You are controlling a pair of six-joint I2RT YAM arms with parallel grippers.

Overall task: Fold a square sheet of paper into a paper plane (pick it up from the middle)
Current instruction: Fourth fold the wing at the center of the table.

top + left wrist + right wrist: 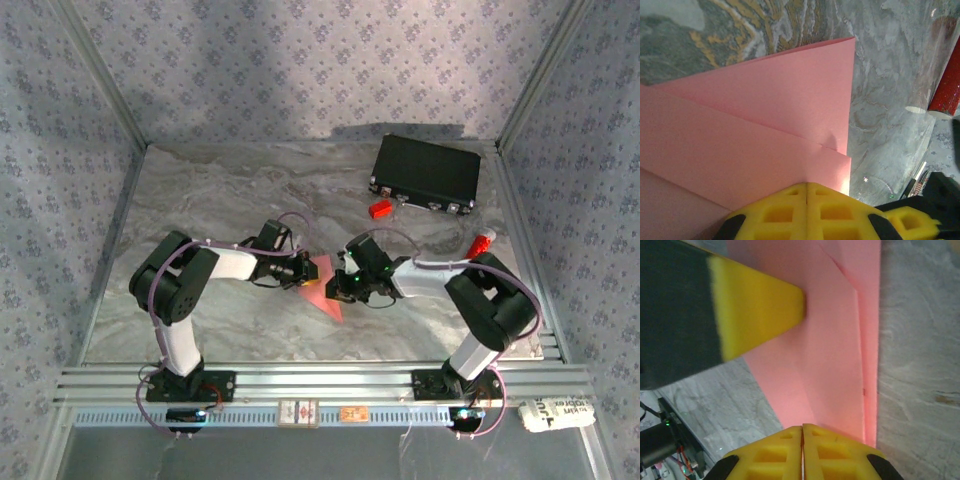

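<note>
Top external: folded pink paper (330, 298) lies flat on the marble tabletop (220, 190), about midway between the left and right edges and nearer the near edge than the far one. It sits in the gap between the two end effectors. Left end effector (303, 270) comes in from the left at the paper's far-left part, and right end effector (342, 285) comes in from the right, just beside it. Black case (427, 172) is at the far right corner, with a small red block (380, 209) just in front of it toward the near edge. Red-and-white tube (483, 242) is by the right edge, well apart from the paper. Left wrist: yellow pads clenched, no gap between them, tips on the paper, which shows overlapping folded layers with slanted edges; tube end at upper right on bare marble. Right wrist: pads likewise clenched, tips at the paper's near edge, with a thin pinkish line in the seam. Cannot tell if paper is caught between the pads of either one. The left end effector's yellow pad rests on the paper's upper part in that view. A long straight fold edge runs along the paper's right side, bare tabletop beyond it.
</note>
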